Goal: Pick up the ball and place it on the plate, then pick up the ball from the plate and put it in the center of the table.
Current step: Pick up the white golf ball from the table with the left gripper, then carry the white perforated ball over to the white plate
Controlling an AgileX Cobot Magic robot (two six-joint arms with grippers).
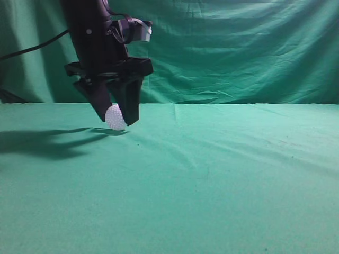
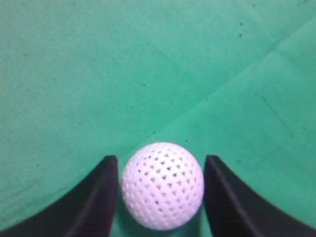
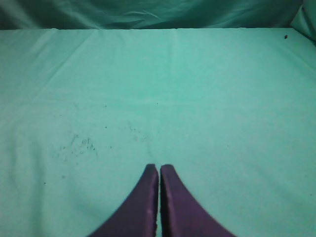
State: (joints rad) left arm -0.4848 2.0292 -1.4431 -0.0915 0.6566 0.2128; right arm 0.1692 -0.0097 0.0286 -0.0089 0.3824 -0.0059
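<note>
I hold the left tool [image 1: 117, 119] low over the green surface [image 1: 222, 174], its 2 fingers [image 2: 96, 197] set apart on either side of the ball [image 2: 163, 185]; a thin gap shows on each side in the left wrist view, so I cannot tell whether contact is made. The ball sits at or just above the cloth, left of centre. The right tool [image 3: 159, 170] is pressed together, empty. No plate appears in any view, so I judge the stage unclear.

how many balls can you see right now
1. The small white dimpled ball sits between the left gripper's black fingers, low over the green cloth table.
</note>
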